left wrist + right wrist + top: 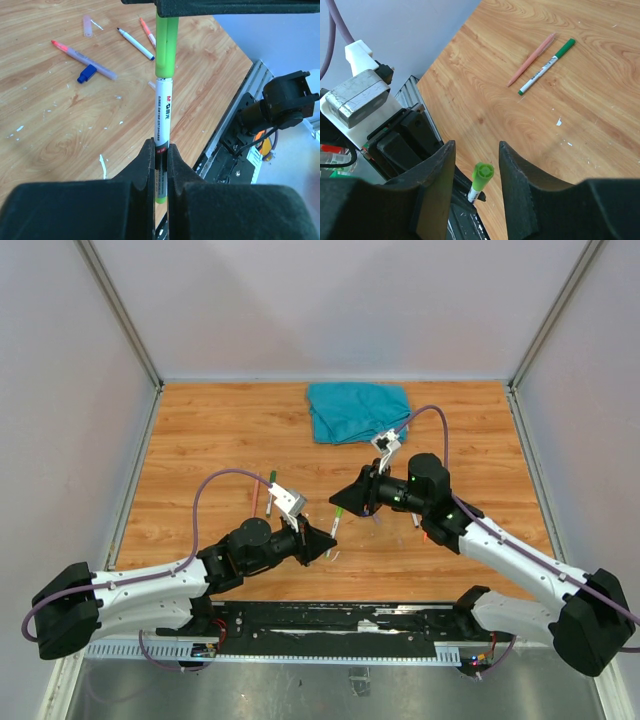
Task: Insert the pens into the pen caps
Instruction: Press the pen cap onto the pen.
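Clamped tight between the fingers of the left gripper [161, 150] is a white-barrelled pen [164, 115] with printed lettering. It is held near its light green rear end, pointed away from the wrist camera and raised above the worktop [60, 130]. On its far end a light green cap [166, 45] is seen against the barrel; how fully it is seated cannot be told. The right gripper [476, 145] is placed around that cap from the opposite side. Its jaws are partly open, 1 on each side of the cap, with a narrow gap visible on both sides, so nothing is gripped by it. In the top view the 2 grippers are seen nose to nose near the middle of the worktop, the pen spanning between them.

Loose on the wood beyond, a pale pen with a red tip [82, 59] is seen with a blue cap [86, 74] just beside it. Farther off lie a blue-tipped pen [135, 44], an orange pen [147, 32] and a pale translucent cap [87, 25]. Elsewhere a salmon pen [532, 59] and a pen with a dark green cap [547, 65] are laid side by side. A teal cloth [355, 410] is bunched at the far edge.
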